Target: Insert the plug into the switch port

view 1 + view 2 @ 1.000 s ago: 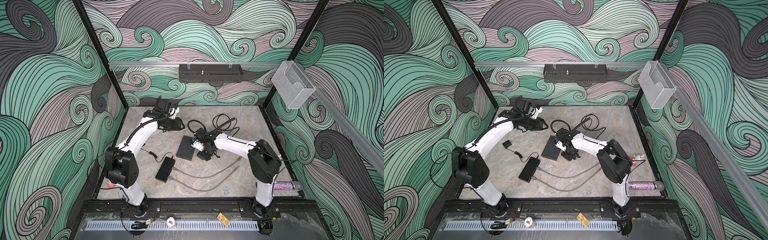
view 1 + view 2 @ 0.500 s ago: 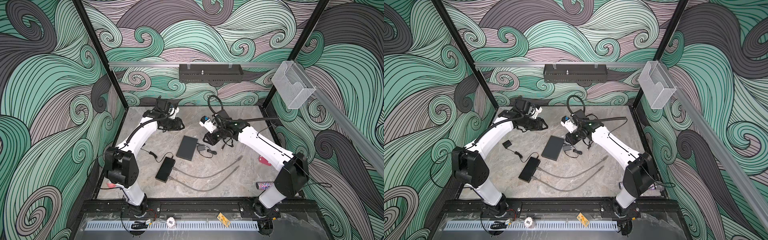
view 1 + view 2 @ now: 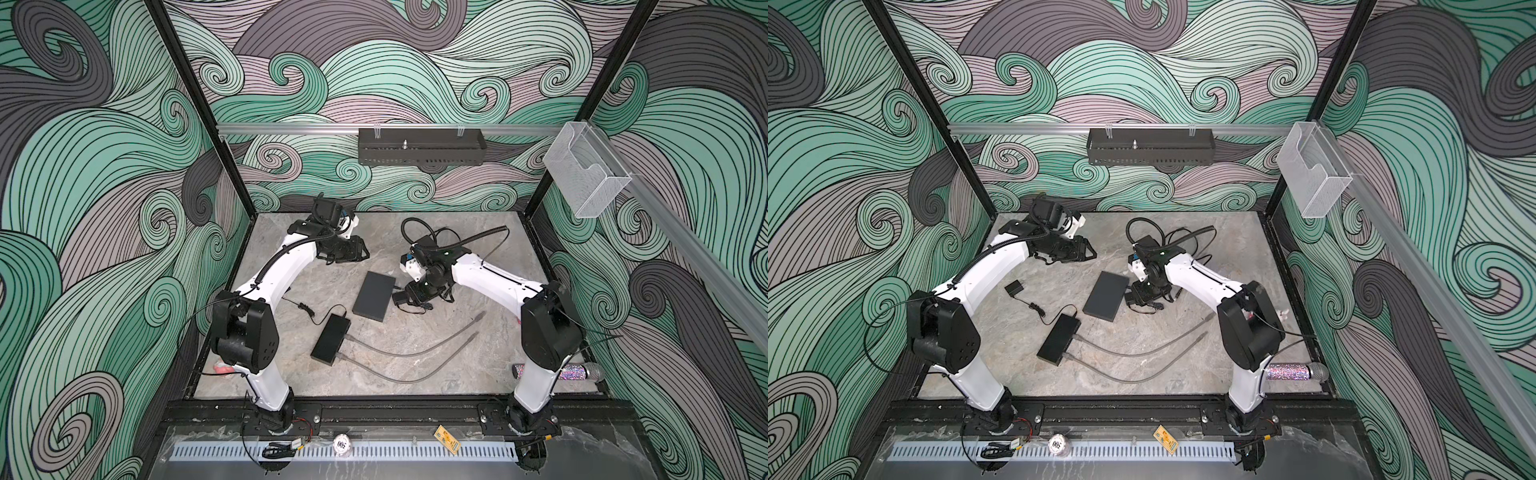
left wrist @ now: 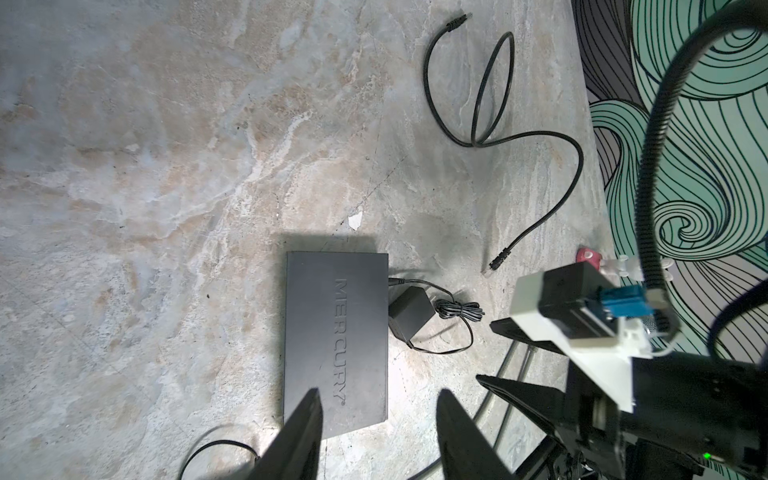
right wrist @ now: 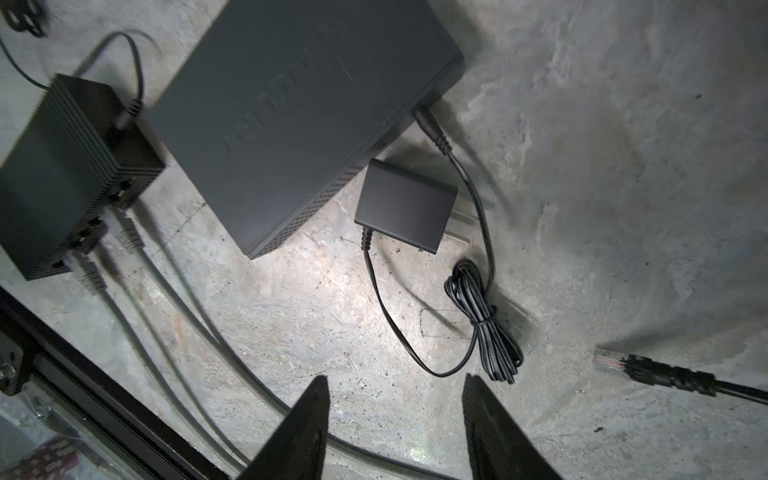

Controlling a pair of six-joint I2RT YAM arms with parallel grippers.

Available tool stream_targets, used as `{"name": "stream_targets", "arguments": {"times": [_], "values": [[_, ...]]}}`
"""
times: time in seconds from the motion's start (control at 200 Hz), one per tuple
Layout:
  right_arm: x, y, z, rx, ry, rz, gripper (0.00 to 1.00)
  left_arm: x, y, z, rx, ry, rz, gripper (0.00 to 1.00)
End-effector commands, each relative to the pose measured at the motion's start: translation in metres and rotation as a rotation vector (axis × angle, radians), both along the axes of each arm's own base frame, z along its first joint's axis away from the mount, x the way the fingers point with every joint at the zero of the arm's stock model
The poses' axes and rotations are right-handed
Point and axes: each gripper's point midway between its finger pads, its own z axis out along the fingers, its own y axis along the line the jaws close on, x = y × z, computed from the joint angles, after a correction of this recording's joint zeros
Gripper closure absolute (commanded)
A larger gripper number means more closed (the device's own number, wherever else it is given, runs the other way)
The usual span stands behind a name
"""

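Observation:
The switch (image 3: 374,296) (image 3: 1105,296) is a flat dark grey box lying mid-table; the left wrist view shows its MERCURY lettering (image 4: 336,345). A black barrel plug (image 5: 428,122) (image 4: 395,281) sits in a port on the switch's (image 5: 299,104) side. Its thin cord runs to a black power adapter (image 5: 405,205) (image 3: 401,297) lying against the switch. My right gripper (image 5: 395,379) (image 3: 415,293) (image 3: 1144,293) hovers low beside the adapter, open, with bare table between its fingers. My left gripper (image 4: 380,391) (image 3: 359,253) (image 3: 1088,251) hangs open and empty over the back left.
A second black box (image 3: 330,345) (image 5: 62,174) with two grey cables (image 3: 415,353) lies near the front. A black network cable (image 4: 490,83) with a clear plug (image 5: 609,361) lies to the right. A small black adapter (image 3: 1013,286) and a glitter microphone (image 3: 1296,371) rest near the edges.
The right arm left the switch's edge, rose toward the back, then came down again beside the adapter with its jaws wider apart. The left arm has not moved.

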Motion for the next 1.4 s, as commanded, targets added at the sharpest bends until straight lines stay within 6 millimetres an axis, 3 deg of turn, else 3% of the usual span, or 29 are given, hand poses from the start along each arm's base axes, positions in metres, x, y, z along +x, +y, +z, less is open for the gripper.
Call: {"name": "stream_targets", "arguments": {"times": [0.0, 0.09, 0.265, 0.435, 0.751, 0.926, 1.396], "values": [[0.008, 0.017, 0.004, 0.025, -0.046, -0.098, 0.42, 0.002, 0.002, -0.001, -0.002, 0.006, -0.001, 0.52], [0.018, 0.023, 0.003, -0.03, -0.106, -0.131, 0.35, 0.002, 0.002, 0.0, -0.002, 0.004, 0.001, 0.52], [0.034, 0.017, -0.025, -0.146, -0.106, -0.213, 0.32, 0.002, 0.002, 0.0, -0.008, 0.006, 0.001, 0.52], [0.038, 0.028, -0.042, -0.167, -0.076, -0.197, 0.33, 0.001, 0.001, 0.002, -0.014, 0.004, -0.002, 0.52], [0.052, 0.034, -0.053, -0.212, -0.099, -0.164, 0.4, 0.002, 0.0, 0.001, -0.016, 0.006, -0.002, 0.52], [0.048, 0.036, -0.055, -0.211, -0.087, -0.134, 0.51, 0.002, 0.0, -0.001, -0.013, 0.011, -0.002, 0.52], [0.034, 0.028, -0.062, -0.259, -0.05, -0.101, 0.43, 0.002, 0.002, -0.002, -0.003, 0.01, -0.002, 0.52]]}}
